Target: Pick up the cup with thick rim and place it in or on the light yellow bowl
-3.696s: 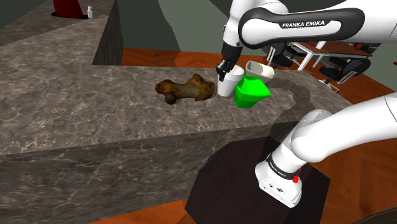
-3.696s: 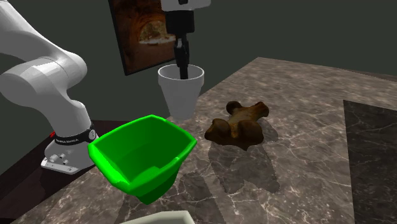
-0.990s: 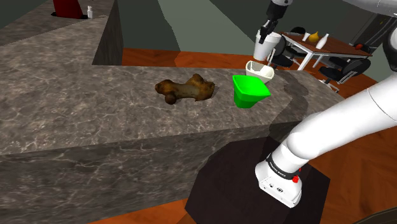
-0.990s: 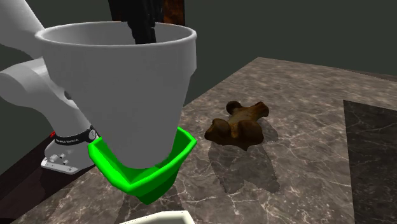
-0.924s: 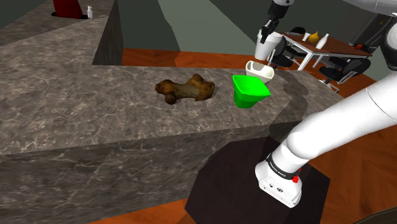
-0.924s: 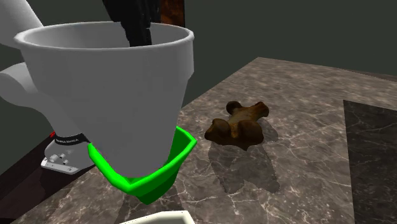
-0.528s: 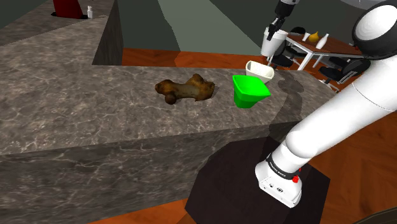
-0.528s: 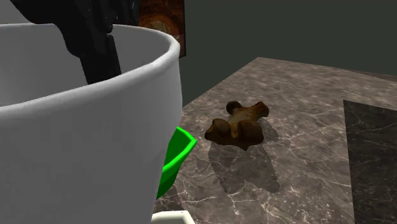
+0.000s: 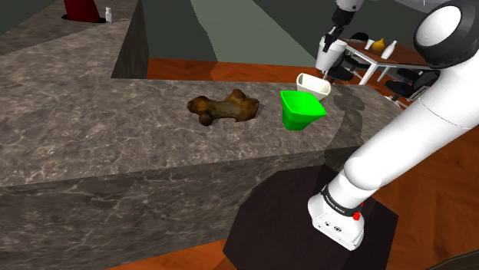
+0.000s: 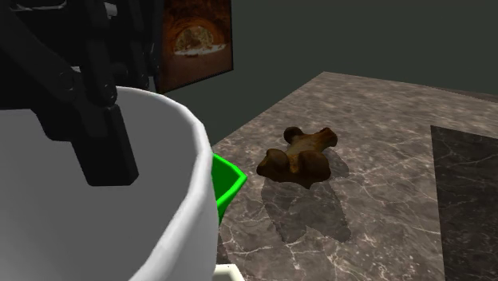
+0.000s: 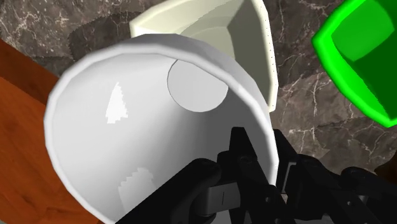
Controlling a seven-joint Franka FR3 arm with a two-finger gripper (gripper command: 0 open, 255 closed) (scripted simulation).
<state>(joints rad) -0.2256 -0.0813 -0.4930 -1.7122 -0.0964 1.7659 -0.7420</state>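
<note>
1. The tool (image 11: 257, 162) is closed on the cup (image 11: 127, 127). It pinches 1 side of the wall, with 1 finger inside and 1 outside. The cup hangs tilted in the air above the light yellow bowl (image 11: 245, 44).
2. The bowl stands near 1 end of the table (image 9: 115, 115), close to its edge, with a green bin (image 9: 302, 110) just beside it.
3. A grip on 1 wall alone could let the cup swing or slip before it is lowered.
4. Released off-centre, the cup could strike the bowl's rim, then tip into the bin or roll off the table's edge.
5. A hard landing might push the bowl toward that edge, since it looks light.
6. The cup is plain glossy white and tapers to a flat round bottom. Its mouth is wide, with a thick, rounded rim.
</note>
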